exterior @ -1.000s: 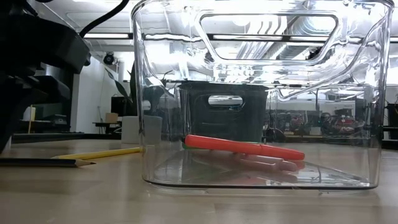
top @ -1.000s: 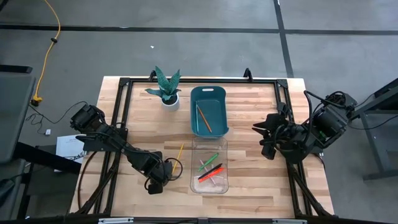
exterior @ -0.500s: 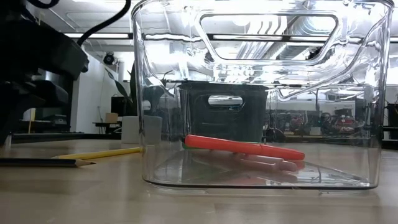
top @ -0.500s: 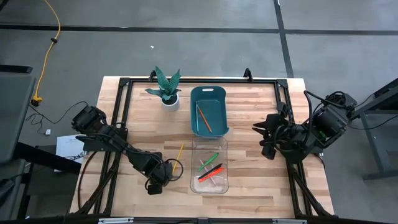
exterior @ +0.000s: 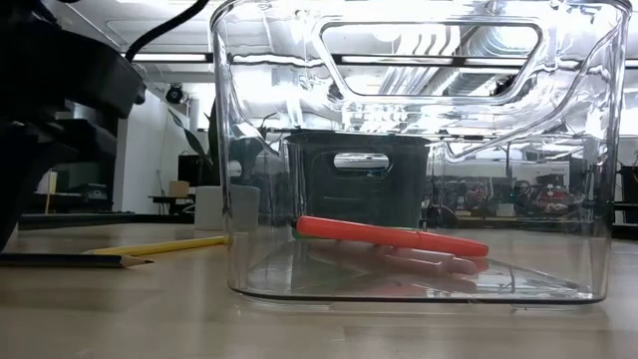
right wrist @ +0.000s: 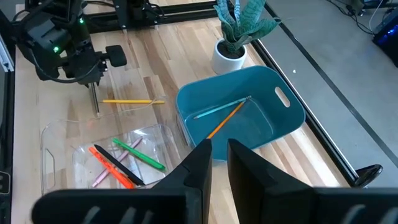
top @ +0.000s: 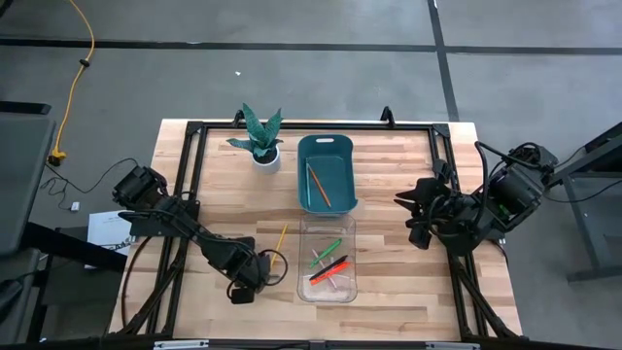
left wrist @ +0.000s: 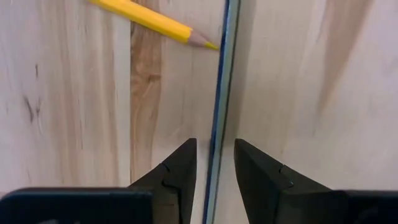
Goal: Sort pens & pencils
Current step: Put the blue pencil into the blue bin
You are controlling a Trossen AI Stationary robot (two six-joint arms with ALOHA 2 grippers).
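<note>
My left gripper straddles a dark pencil lying on the table beside a yellow pencil. Pens lie in the clear bin; more pencils lie in the teal bin. My right gripper waits aside, fingers slightly apart.
</note>
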